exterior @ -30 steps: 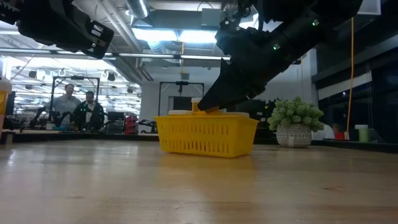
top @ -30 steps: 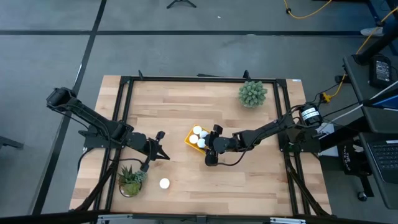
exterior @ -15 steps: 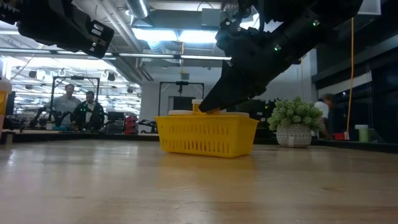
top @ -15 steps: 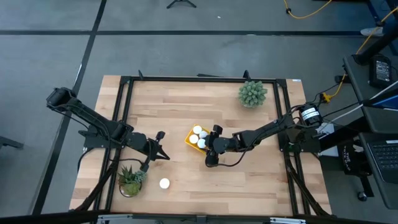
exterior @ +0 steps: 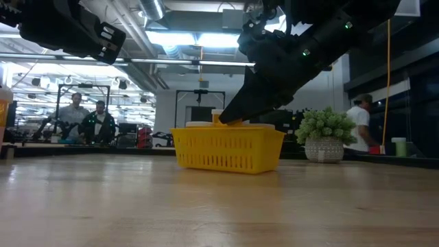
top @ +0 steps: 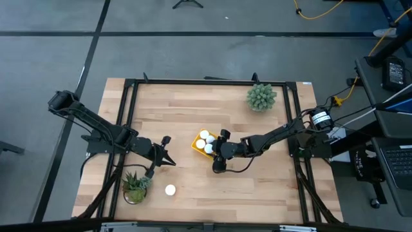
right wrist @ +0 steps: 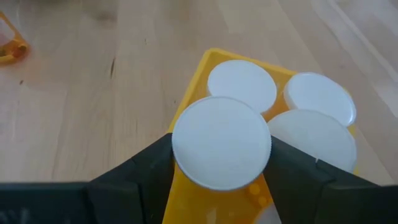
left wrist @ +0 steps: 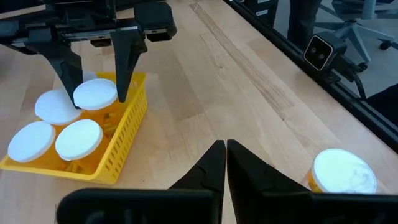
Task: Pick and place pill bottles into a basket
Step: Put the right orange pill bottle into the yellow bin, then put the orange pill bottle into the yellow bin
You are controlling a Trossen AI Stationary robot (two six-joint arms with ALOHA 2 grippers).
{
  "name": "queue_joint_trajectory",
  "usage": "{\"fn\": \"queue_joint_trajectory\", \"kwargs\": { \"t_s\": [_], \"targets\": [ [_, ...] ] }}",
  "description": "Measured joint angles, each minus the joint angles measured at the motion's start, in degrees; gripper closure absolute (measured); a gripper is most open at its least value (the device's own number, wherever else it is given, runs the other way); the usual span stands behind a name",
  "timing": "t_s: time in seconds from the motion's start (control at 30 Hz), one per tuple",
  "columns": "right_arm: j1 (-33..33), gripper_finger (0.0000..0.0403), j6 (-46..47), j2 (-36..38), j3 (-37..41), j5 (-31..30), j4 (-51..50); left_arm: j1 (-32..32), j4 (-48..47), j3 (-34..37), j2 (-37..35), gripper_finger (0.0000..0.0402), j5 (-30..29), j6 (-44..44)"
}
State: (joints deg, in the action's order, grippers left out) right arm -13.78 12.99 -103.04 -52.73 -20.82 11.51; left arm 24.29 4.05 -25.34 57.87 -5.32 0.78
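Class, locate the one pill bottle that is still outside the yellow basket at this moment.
In the high view, the loose pill bottle stands on the table near its front edge, on the left arm's side, just right of the small potted plant and below the left gripper.

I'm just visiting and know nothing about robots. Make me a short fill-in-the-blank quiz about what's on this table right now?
1. The right gripper is shut on a pill bottle over the ______ basket.
2. Counting the held one, ______ white caps show at the basket in the left wrist view.
3. One pill bottle stands on the table outside the basket, beside a potted ______.
4. The left gripper is ______, holding nothing.

Missing words: yellow; four; plant; shut
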Motion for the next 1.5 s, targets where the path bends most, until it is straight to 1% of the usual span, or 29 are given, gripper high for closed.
{"fn": "queue_joint_trajectory", "kwargs": {
  "t_s": [0.57, 0.67, 0.9, 1.0, 1.33, 1.5],
  "targets": [
    [0.0, 0.0177, -0.2, 0.0, 0.0, 0.0, 0.24, 0.02, 0.0, 0.0, 0.0, 0.0391, 0.02, 0.0],
    [0.0, 0.0167, -0.23, 0.0, 0.0, 0.0, 0.24, 0.02, 0.0, 0.0, 0.0, 0.0388, 0.02, 0.02],
    [-0.02, 0.0119, -0.24, 0.0, 0.0, 0.02, 0.22, 0.0, 0.0, 0.0, 0.0, 0.0382, 0.02, 0.02],
    [-0.02, 0.0107, -1.23, 0.0, 0.0, 0.02, 0.24, 0.0, 0.0, 0.0, 0.0, 0.0383, 0.02, 0.02],
    [-0.13, 0.0103, -3.21, 0.09, 0.0, 0.0, 1.63, -0.02, 0.0, 0.0, 0.0, 0.038, 0.02, 0.02],
    [-0.13, 0.0103, -3.23, 3.33, 0.01, 0.0, 0.61, -0.02, 0.0, 0.0, 0.0, 0.038, -0.01, 0.02]
  ]
}}
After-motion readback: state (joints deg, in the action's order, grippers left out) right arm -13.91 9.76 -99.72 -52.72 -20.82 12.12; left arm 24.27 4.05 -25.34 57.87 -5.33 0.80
